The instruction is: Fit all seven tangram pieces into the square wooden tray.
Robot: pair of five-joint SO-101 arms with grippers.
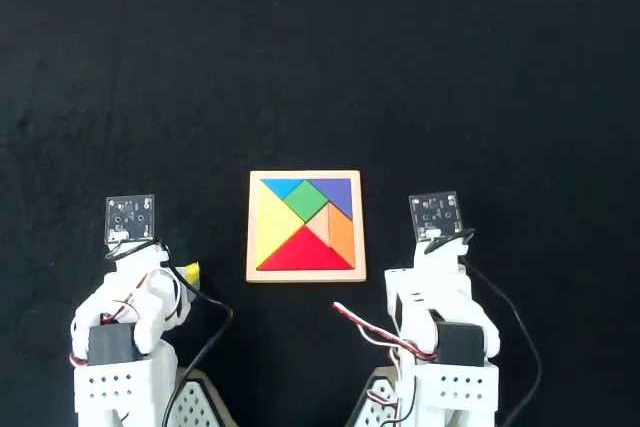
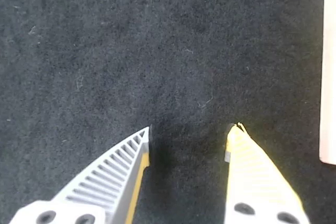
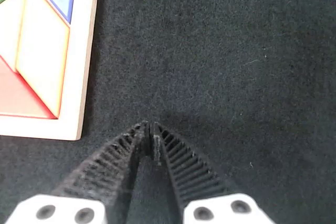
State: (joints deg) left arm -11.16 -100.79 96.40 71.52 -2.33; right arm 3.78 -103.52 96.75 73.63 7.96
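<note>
Sitting between the two arms, the square wooden tray (image 1: pixel 305 276) lies flat on the black table (image 1: pixel 500 97), just ahead of both bases, with its edges square to them. The tangram pieces (image 1: pixel 305 200) fill it edge to edge. Seven colours can be counted, with the red triangle (image 1: pixel 303 252) along the near side and the orange parallelogram (image 1: pixel 342 237) against the side facing the right arm. No piece lies loose on the cloth.

The left gripper (image 2: pixel 191 129) hangs over bare cloth with its fingers spread and nothing between them, and a strip of the tray's rim (image 2: pixel 329 77) shows off to its inner side. The right gripper (image 3: pixel 148 127) has its fingertips pressed together on nothing. The tray's near corner (image 3: pixel 79 124) lies just beside it, toward the middle of the table.

The right arm looks the nearer of the two. Any further touch would mean reaching inward and forward, though the fit appears complete and probably calls for none.
</note>
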